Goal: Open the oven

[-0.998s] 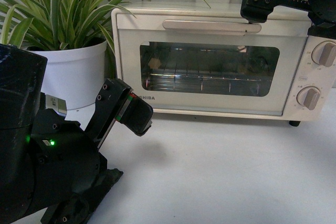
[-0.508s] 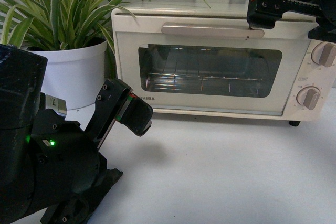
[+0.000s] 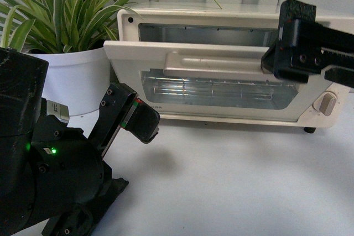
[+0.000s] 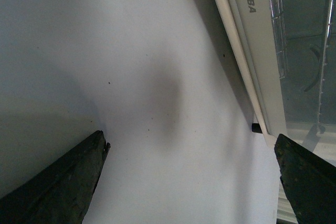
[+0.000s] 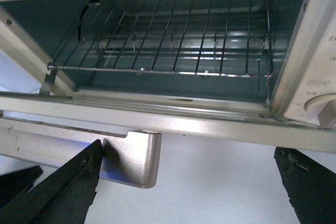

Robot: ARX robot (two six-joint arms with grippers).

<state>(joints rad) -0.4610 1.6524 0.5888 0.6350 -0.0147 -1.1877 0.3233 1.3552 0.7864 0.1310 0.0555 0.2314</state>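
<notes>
The cream-white oven (image 3: 221, 17) stands at the back of the table, its glass door (image 3: 210, 89) tilted partly open from the top. My right gripper (image 3: 275, 63) is open at the right end of the pale bar handle (image 3: 215, 59). In the right wrist view the handle end (image 5: 131, 156) lies beside one finger (image 5: 68, 187) of the open right gripper (image 5: 189, 182), with the wire rack (image 5: 173, 40) visible inside. My left gripper (image 3: 146, 122) is open and empty, low in front of the oven's left corner. In the left wrist view it (image 4: 189, 182) hovers over bare table beside the oven front (image 4: 252, 24).
A leafy plant (image 3: 66, 15) in a white pot (image 3: 77, 75) stands left of the oven. One knob (image 3: 326, 102) shows on the oven's right panel. A small black foot (image 4: 256, 127) sits under the oven. White table (image 3: 232, 181) spreads in front.
The oven door has swung from shut to partly open, its top edge tilting outward. My right gripper has moved down and forward with the handle. The left arm has not moved.
</notes>
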